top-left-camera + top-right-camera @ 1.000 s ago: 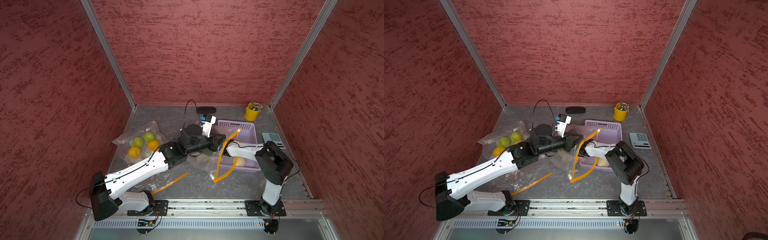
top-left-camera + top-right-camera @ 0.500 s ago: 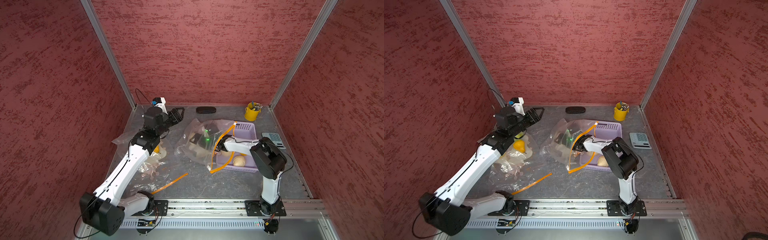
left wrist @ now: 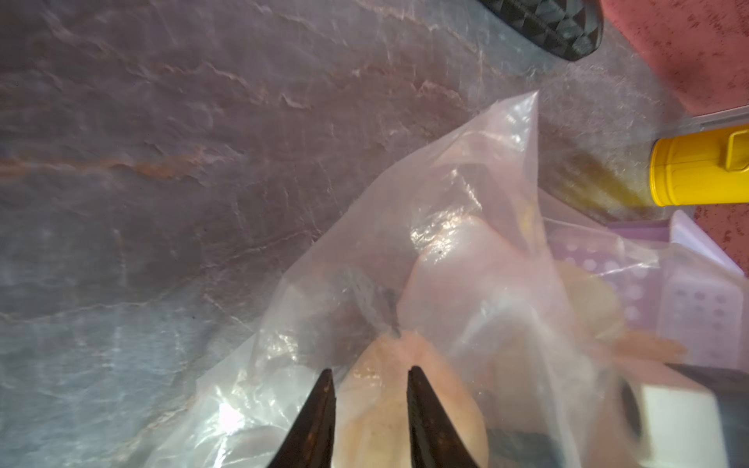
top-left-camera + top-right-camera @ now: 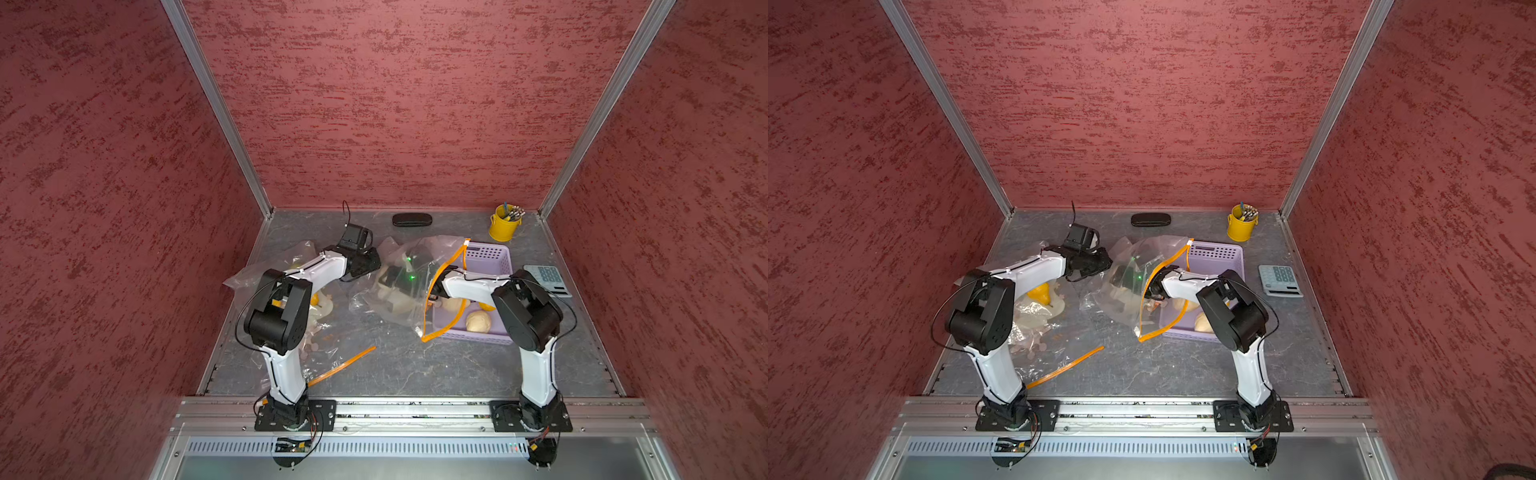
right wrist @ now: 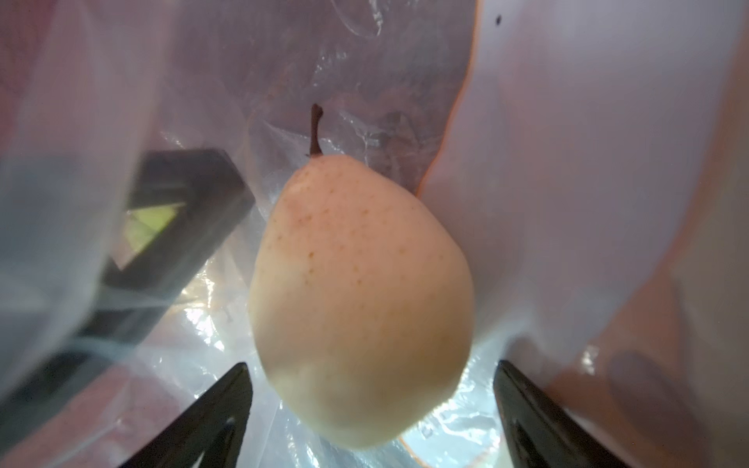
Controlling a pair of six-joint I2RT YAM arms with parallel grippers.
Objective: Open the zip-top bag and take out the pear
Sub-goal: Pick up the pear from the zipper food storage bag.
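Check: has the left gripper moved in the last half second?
Yes. The left gripper was level with the black oval case; now it is lower, at the clear zip-top bag.

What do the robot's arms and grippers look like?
The left arm and right arm share white tubular links, bulky black joints, looping thin black cables and black bolted bases. The left gripper and right gripper have two dark, pointed, tapering fingers.

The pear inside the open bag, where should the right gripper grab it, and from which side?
Grip the pear across its wide belly, coming from its blunt base end through the open bag. The stem points away from the right gripper and the neck tapers, so a grip there would likely slip.
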